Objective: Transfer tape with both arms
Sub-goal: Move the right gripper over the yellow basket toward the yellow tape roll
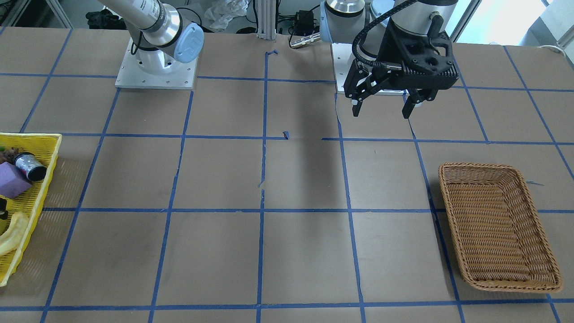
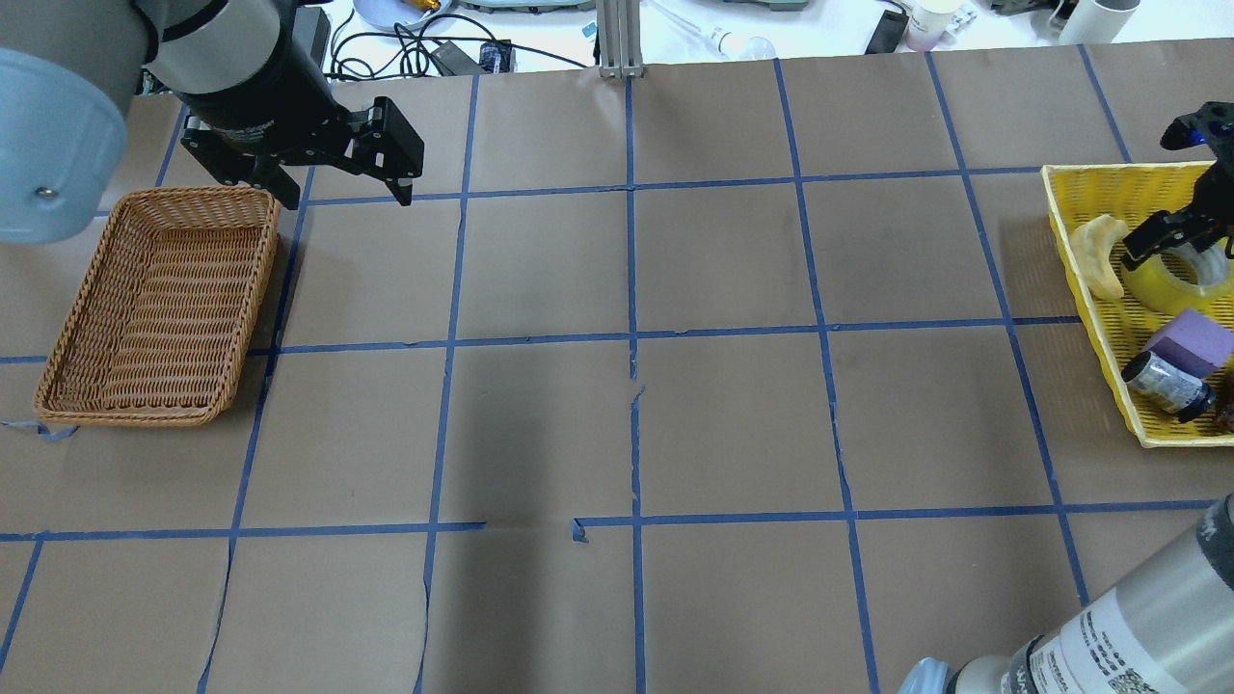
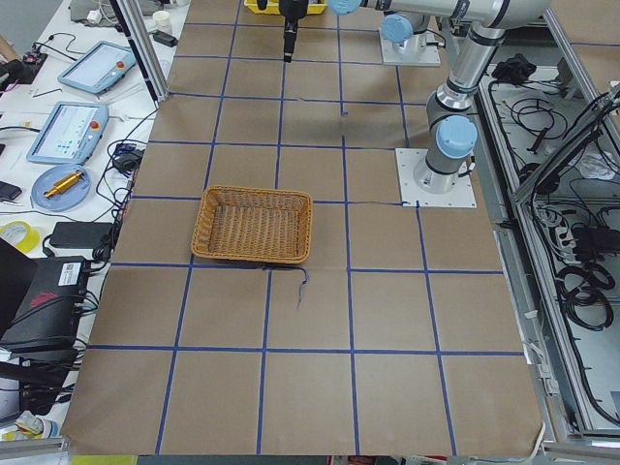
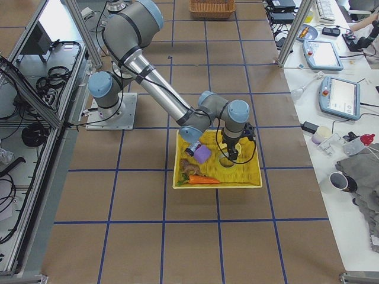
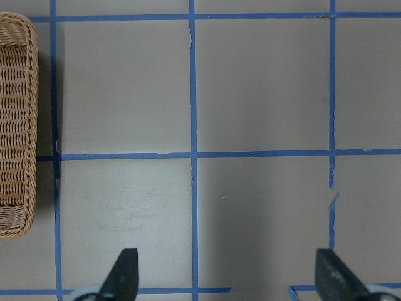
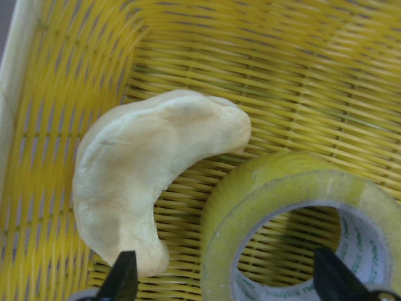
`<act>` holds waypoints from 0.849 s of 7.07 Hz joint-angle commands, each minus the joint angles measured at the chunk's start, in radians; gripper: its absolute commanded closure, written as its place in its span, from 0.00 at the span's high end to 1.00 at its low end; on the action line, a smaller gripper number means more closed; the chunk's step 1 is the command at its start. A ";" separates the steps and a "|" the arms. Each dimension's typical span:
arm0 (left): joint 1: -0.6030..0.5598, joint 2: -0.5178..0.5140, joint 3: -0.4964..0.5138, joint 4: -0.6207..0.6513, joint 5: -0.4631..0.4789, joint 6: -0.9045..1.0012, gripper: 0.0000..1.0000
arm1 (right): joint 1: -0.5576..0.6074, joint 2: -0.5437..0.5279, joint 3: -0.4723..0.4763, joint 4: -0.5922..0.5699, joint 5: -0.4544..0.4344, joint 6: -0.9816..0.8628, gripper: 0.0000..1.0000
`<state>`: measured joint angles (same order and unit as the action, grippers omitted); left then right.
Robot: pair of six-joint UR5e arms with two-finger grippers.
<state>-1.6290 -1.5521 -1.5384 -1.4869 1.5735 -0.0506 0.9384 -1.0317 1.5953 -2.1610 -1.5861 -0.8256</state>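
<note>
The tape (image 2: 1178, 281), a translucent yellow roll with a pale core, lies flat in the yellow basket (image 2: 1109, 170) at the table's right end. It fills the lower right of the right wrist view (image 6: 276, 188). My right gripper (image 2: 1162, 241) is open and low over the roll. One fingertip (image 6: 125, 276) is outside the roll, by the banana-like thing; the other (image 6: 332, 276) is over the core hole. My left gripper (image 2: 347, 198) is open and empty, up in the air beside the wicker basket (image 2: 154, 419), and it shows in the front view (image 1: 382, 112).
The yellow basket also holds a pale banana-like thing (image 6: 144, 182), a purple block (image 2: 1191, 342) and a black-and-silver cylinder (image 2: 1166, 384). The wicker basket (image 1: 475, 167) holds nothing. Blue tape lines grid the brown table.
</note>
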 commanded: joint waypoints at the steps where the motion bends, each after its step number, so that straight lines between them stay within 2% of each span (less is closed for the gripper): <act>1: 0.000 0.000 0.000 0.004 0.000 0.000 1.00 | -0.003 0.013 0.017 0.000 -0.005 0.034 1.00; 2: 0.000 0.000 0.000 0.004 0.000 0.000 1.00 | -0.004 0.013 0.018 0.000 -0.030 0.051 1.00; 3: 0.000 0.000 0.000 0.002 0.000 0.000 1.00 | -0.004 0.012 0.018 0.001 -0.031 0.054 0.83; 4: 0.001 0.000 0.001 0.004 -0.001 0.000 1.00 | -0.004 0.012 0.021 0.007 -0.031 0.068 0.01; 6: 0.000 0.006 0.001 -0.004 0.008 0.000 1.00 | -0.004 0.001 0.011 0.015 -0.063 0.060 0.00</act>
<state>-1.6292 -1.5509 -1.5372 -1.4861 1.5768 -0.0506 0.9343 -1.0247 1.6145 -2.1506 -1.6246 -0.7607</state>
